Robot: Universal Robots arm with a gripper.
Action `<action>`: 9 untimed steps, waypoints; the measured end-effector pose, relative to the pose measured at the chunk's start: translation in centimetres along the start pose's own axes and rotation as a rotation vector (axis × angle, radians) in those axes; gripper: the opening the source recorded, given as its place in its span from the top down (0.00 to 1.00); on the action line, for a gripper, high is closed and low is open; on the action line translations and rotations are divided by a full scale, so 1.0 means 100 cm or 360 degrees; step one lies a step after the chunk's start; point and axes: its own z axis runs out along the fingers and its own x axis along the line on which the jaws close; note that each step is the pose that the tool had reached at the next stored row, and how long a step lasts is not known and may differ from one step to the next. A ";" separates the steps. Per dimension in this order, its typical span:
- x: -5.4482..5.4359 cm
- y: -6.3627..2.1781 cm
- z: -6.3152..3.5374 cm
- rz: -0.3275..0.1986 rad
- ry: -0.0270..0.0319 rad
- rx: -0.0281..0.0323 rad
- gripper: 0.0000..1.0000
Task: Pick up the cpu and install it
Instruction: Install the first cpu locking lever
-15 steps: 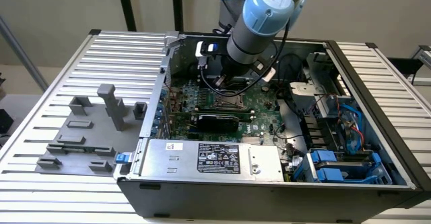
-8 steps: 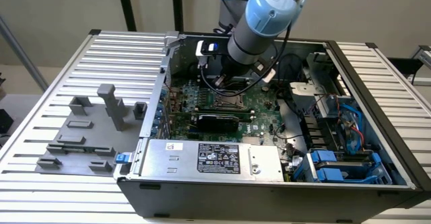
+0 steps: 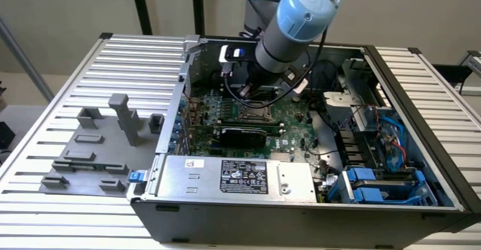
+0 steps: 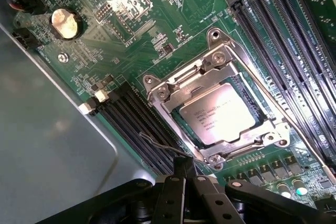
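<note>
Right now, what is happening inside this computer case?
A robot arm reaches into the open computer case, over the motherboard. In the wrist view the cpu already lies in the socket frame, and the shut gripper hangs beside it, holding nothing.

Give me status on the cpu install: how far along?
Done: the cpu sits inside the socket frame on the motherboard. In hand: nothing; the gripper is shut, empty, beside the socket. Left: can't confirm the frame is latched.
</note>
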 end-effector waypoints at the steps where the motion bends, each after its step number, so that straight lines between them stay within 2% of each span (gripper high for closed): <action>1: 0.000 0.0006 0.0000 0.0000 0.00001 0.00001 0.89; 9: 0.006 0.0083 -0.0005 0.0001 0.00004 0.00002 0.89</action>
